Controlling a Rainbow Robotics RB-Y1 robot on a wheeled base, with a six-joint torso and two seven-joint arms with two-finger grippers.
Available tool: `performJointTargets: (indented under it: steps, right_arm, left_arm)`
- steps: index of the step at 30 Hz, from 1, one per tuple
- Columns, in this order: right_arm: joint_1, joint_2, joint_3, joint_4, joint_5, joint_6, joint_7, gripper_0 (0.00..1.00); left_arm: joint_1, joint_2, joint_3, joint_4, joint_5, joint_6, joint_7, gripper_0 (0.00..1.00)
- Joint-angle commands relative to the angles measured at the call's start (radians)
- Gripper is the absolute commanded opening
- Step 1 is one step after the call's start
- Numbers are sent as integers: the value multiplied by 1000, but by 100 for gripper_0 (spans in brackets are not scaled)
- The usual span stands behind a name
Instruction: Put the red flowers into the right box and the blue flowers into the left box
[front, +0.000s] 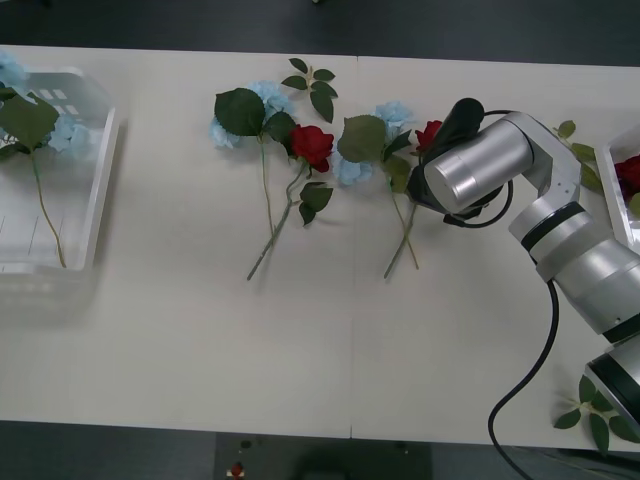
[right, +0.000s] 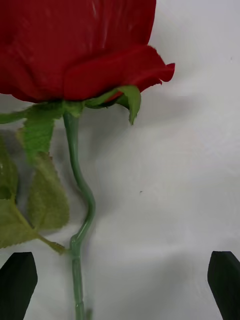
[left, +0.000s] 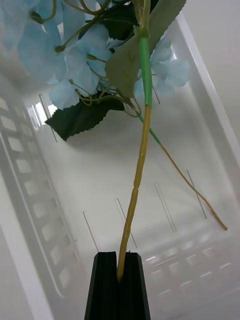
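1. While the right arm reached across the counter (front: 200, 350), its right tool (right: 120, 285) hung spread wide over a red rose (right: 75, 45), one black finger (right: 17, 280) on each side of the green stem and neither touching it.
2. Seen from the front, that rose (front: 428, 135) lay on the counter just beside a blue flower (front: 392, 115), partly hidden by the arm's silver wrist.
3. Further along the counter, a second red rose (front: 312, 146) lay against another blue flower (front: 268, 100), their stems crossing.
4. At the robot's right edge, the right box (front: 606, 165) held one red bloom (front: 629, 172).
5. Over the left box (left: 210, 80), the left tool (left: 118, 280) was clamped on the yellowish stem end of a blue flower (left: 55, 55).
6. Another blue flower (front: 65, 132) lay inside the left box (front: 95, 190).
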Motion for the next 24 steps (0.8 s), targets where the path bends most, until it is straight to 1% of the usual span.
performJointTargets:
  steps: [1,5,8,9,10,12,21,22,23,24]
  right_arm:
    - [-29,36,-17,43,21,-52,-14,100]
    - [-29,58,-6,79,39,-95,3,100]
    - [-29,59,40,89,62,-127,11,100]
    - [-30,59,55,91,73,-129,14,96]
    - [-29,58,60,93,78,-129,15,79]
    - [-29,53,70,99,73,-127,26,0]
    - [-30,32,72,114,10,-127,58,0]
    - [-30,27,72,114,-1,-127,63,0]
    - [-30,24,72,114,-5,-127,64,0]
    - [-30,21,70,114,-10,-127,67,0]
  left_arm:
    - [-3,-58,-5,48,-15,-42,-33,0]
    - [-3,-86,-62,41,-11,-119,-33,0]
    - [-2,-98,-98,34,11,-172,-33,0]
    - [-3,-104,-104,34,14,-192,-33,0]
    - [-3,-107,-108,36,12,-201,-33,0]
    - [-2,-123,-117,45,12,-228,-33,0]
    - [-2,-139,-117,60,12,-240,-33,1]
    - [-2,-139,-118,60,12,-240,-33,27]
    - [-2,-139,-117,60,12,-240,-33,83]
    - [-2,-139,-117,60,12,-241,-33,100]
